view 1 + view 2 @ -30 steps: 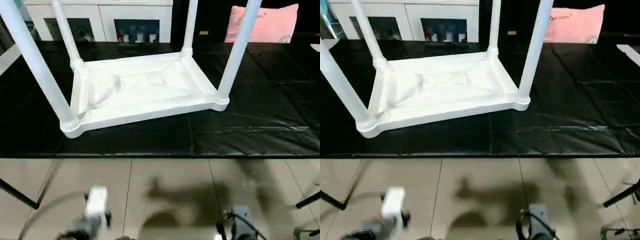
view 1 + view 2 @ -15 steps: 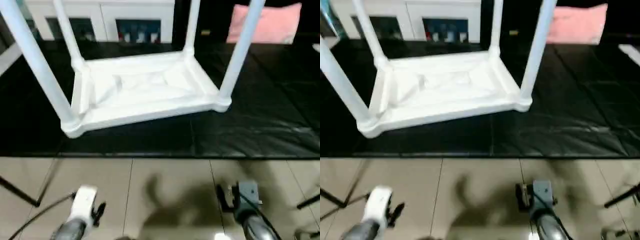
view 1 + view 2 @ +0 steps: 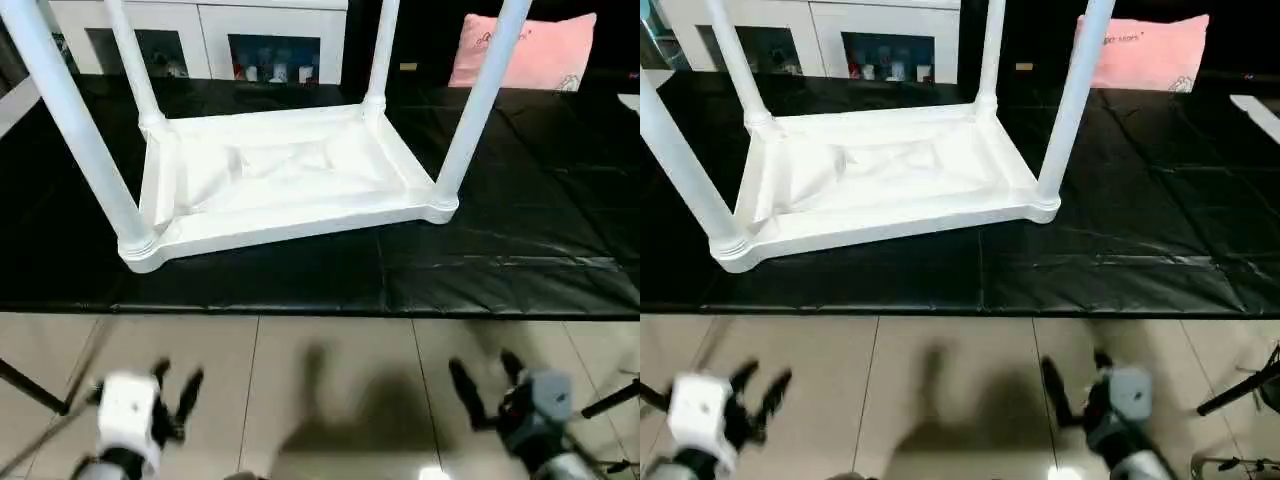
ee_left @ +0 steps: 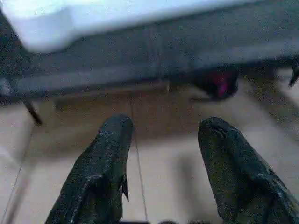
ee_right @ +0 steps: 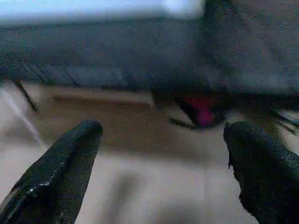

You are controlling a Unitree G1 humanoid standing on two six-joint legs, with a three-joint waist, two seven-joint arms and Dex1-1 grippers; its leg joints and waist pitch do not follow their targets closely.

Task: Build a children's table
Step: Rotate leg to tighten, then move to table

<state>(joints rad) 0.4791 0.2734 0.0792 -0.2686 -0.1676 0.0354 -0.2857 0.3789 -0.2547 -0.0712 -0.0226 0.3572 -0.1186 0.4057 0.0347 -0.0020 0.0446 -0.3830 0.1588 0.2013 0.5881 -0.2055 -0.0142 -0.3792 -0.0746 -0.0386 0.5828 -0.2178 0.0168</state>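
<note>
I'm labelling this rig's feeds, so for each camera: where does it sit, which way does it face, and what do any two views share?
Left and right eye views: on the head, facing forward and down at the upside-down children's table on the black mat; left gripper and right gripper hang low, open.
Left wrist view: along its fingers toward the mat's edge.
Right wrist view: along its fingers, likewise.
Shared: both wrist views catch the table's white edge.

Beige tiled floor, black mat, white glass-door cabinet behind, pink cushion.
</note>
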